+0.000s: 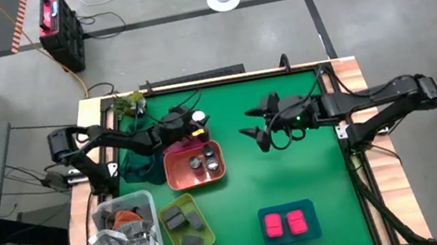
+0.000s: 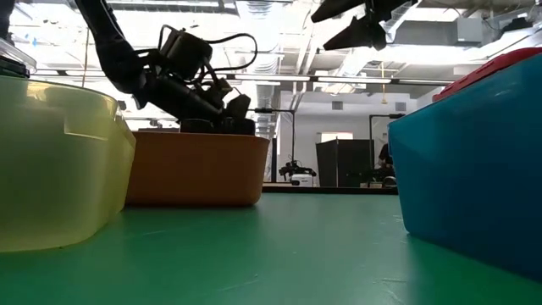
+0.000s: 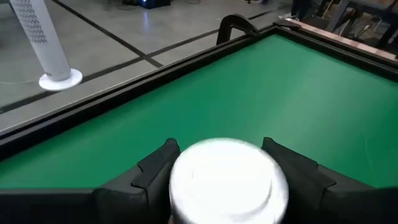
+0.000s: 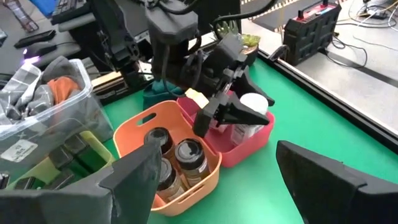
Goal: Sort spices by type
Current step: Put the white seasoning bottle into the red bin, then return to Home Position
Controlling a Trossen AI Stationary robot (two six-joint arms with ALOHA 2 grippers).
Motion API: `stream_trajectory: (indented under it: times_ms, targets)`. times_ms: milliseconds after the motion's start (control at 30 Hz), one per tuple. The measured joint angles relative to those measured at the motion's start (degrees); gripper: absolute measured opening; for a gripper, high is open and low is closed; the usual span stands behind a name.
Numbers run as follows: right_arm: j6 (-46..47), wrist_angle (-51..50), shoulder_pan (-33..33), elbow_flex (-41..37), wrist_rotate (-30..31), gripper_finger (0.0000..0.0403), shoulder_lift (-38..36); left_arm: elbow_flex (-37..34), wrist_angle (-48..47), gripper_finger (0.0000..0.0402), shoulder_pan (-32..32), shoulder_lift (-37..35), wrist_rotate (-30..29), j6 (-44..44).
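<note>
My left gripper (image 1: 195, 126) is shut on a white-capped round jar (image 3: 221, 180) and hangs over a pink tray (image 4: 249, 146) left of the table's middle. Beside that tray, an orange tray (image 4: 134, 134) holds several dark-lidded round jars (image 4: 186, 155) standing upright on its floor. My right gripper (image 1: 258, 136) hovers open in the air to the right of both trays, with nothing between its fingers. A yellow-green tray (image 1: 186, 224) holds dark boxes, and a blue tray (image 1: 289, 221) holds two pink boxes (image 1: 287, 222). My left gripper pinches the jar's upper part, at and just under the white cap (image 4: 254, 104), between its two fingers (image 3: 155, 168), one on each side. The fingers slant down from the table's left. The jar stays upright, its lower end inside the pink tray; whether it stands on the floor, I cannot tell.
A clear bin (image 1: 126, 234) of grey cloths stands at the near left corner. A dark teal cloth (image 1: 139, 163) lies under the left arm. A small plant (image 1: 129, 104) sits at the far left corner. Bare green mat (image 1: 297, 172) stretches across the middle and right.
</note>
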Motion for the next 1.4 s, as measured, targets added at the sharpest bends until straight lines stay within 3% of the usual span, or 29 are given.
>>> stream_trajectory:
  times_ms: [300,600,733,933,1200,1400]
  targets:
    - [-0.4,0.1,-0.2,0.0,0.0,0.034,-0.1,-0.1,-2.2,0.0271,-0.1,-2.8,0.7,0.9]
    - [1.4,-1.6,-1.9,-2.8,-0.1,0.034,-9.5,-0.7,-15.5,0.0281,-2.3,-21.9,6.0,-3.9]
    - [4.7,-1.9,-2.6,-10.7,-0.1,0.0332,-18.0,-7.6,-12.7,0.0269,-5.8,-30.3,5.7,-5.0]
    - [9.6,8.4,-3.0,-25.9,0.0,0.0319,-31.6,-17.7,-8.4,0.0238,-10.1,-39.5,5.4,-8.6]
    - [18.1,22.5,-2.9,-44.0,0.8,0.0317,-44.7,-19.4,-11.5,0.0214,-14.3,-47.5,0.4,-9.2]
    - [20.4,25.6,-2.9,-51.0,2.5,0.0317,-52.8,-19.4,-17.8,0.0201,-16.8,-53.2,-2.4,-9.8]
